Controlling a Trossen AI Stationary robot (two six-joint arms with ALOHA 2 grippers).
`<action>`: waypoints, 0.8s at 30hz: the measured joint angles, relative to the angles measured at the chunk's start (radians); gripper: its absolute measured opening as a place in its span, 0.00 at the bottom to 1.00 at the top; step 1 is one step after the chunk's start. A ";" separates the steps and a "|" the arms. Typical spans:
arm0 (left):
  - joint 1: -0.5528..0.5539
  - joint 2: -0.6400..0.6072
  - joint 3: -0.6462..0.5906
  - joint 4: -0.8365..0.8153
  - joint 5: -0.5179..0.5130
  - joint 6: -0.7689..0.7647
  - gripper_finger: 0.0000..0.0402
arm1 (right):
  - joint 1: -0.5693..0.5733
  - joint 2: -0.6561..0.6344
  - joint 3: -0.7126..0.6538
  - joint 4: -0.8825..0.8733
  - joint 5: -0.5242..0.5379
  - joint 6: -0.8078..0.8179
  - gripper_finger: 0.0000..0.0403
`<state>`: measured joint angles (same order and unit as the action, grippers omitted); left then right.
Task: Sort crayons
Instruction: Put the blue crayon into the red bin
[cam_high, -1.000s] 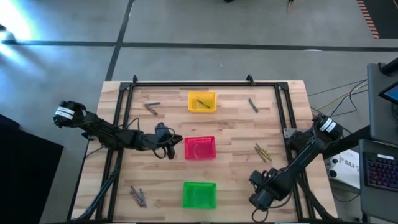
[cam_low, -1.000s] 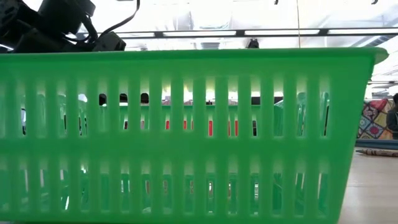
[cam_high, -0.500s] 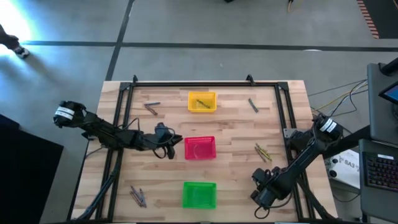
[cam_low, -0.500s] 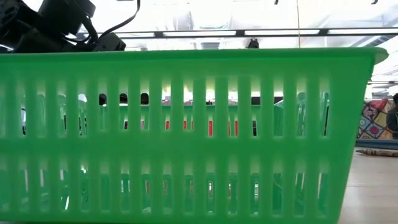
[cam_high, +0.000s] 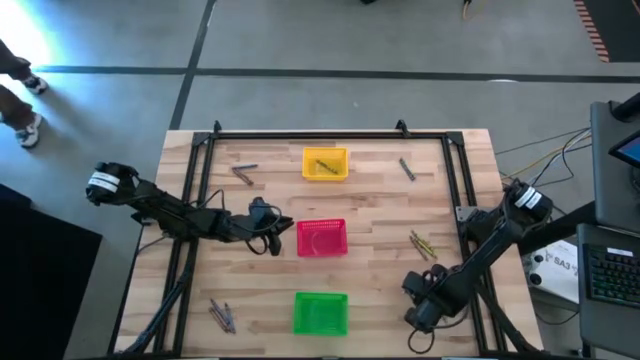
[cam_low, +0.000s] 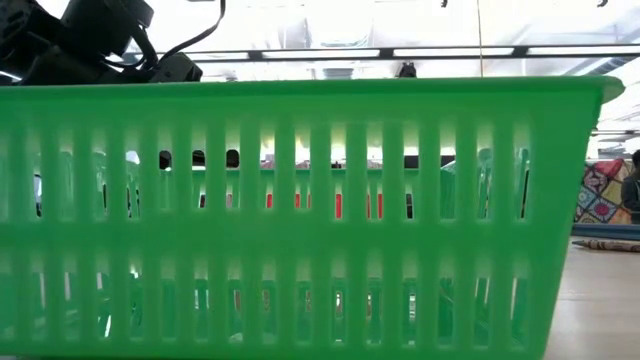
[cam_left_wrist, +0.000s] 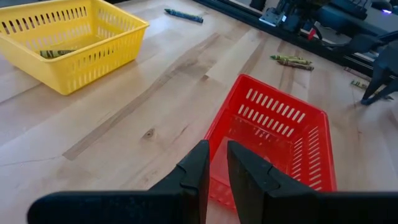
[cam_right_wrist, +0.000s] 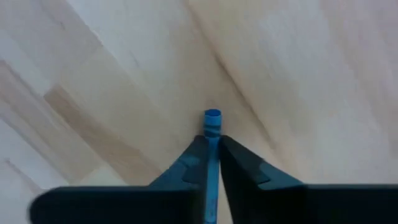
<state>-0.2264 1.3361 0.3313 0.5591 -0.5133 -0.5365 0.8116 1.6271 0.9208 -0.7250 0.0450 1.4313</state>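
Observation:
My right gripper (cam_right_wrist: 212, 152) is shut on a blue crayon (cam_right_wrist: 212, 124) over bare wood near the table's near right corner (cam_high: 412, 290). My left gripper (cam_left_wrist: 213, 171) is slightly open and empty just left of the red basket (cam_high: 322, 238). Loose crayons lie flat on the table: two at the far left (cam_high: 243, 172), a grey one at the far right (cam_high: 407, 169), olive ones at the right (cam_high: 423, 243), and some at the near left (cam_high: 221, 315). Olive crayons lie in the yellow basket (cam_high: 325, 165). The green basket (cam_high: 321, 313) stands at the near edge. My right gripper pinches the blue crayon between its two fingertips (cam_right_wrist: 198, 155). The crayon lies along the fingers, and its free end (cam_right_wrist: 212, 116) sticks out past the tips toward the wood. The rest of the crayon shows between the fingers.
A black frame (cam_high: 300, 135) runs along the table's far edge and down both sides. The green basket's wall (cam_low: 320, 220) fills the low view, with my left arm (cam_low: 90, 40) above it. A person's feet (cam_high: 25, 125) show on the floor at far left.

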 joint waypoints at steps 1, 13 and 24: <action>0.000 0.000 0.000 0.000 0.000 0.000 0.10 | -0.016 -0.003 -0.001 0.007 0.054 -0.038 0.04; 0.001 0.000 0.000 -0.006 -0.003 0.034 0.10 | -0.379 -0.161 -0.004 0.213 0.408 -0.722 0.02; -0.011 -0.081 0.000 -0.097 -0.079 -0.012 0.10 | -0.669 -0.063 -0.005 0.917 0.134 -1.253 0.02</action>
<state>-0.2375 1.2549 0.3313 0.4619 -0.5927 -0.5486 0.1425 1.5643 0.9159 0.1917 0.1790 0.1788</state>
